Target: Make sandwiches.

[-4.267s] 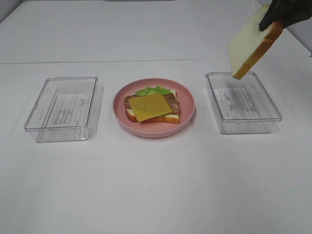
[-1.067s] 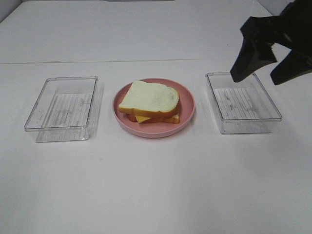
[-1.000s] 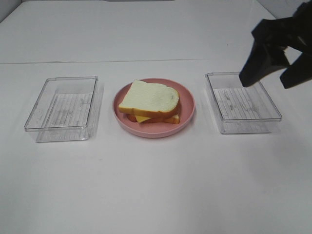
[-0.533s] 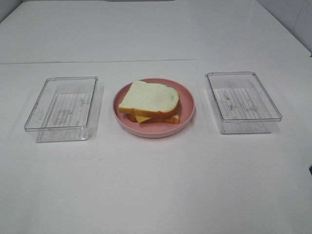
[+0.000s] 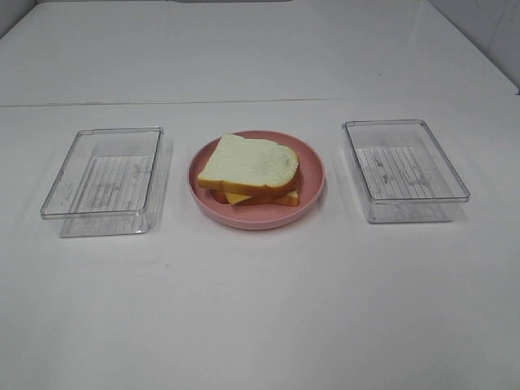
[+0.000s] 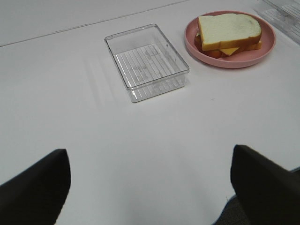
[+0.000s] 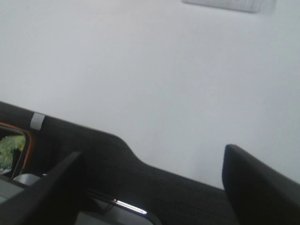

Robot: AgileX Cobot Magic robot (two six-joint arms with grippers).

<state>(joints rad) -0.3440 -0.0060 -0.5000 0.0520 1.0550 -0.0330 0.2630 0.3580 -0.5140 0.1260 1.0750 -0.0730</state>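
The sandwich [image 5: 250, 171] sits on a round pink plate [image 5: 313, 183] at the table's middle, a white bread slice on top with yellow cheese peeking out below it. The left wrist view shows the same sandwich [image 6: 228, 34] on the plate [image 6: 262, 49] far from my left gripper [image 6: 150, 187], whose dark fingers [image 6: 35, 185] stand wide apart over bare table with nothing between them. My right gripper [image 7: 154, 187] is open too, over the table's near edge, holding nothing. Neither gripper shows in the exterior high view.
A clear plastic tray [image 5: 106, 179] stands left of the plate and another clear tray [image 5: 404, 169] stands right of it. The left tray [image 6: 146, 61] also shows in the left wrist view. Dark equipment lies below the table edge [image 7: 117, 173] in the right wrist view.
My right gripper, open above the right tray a second ago, has drawn back out of the exterior high view. The sandwich and trays have not moved.
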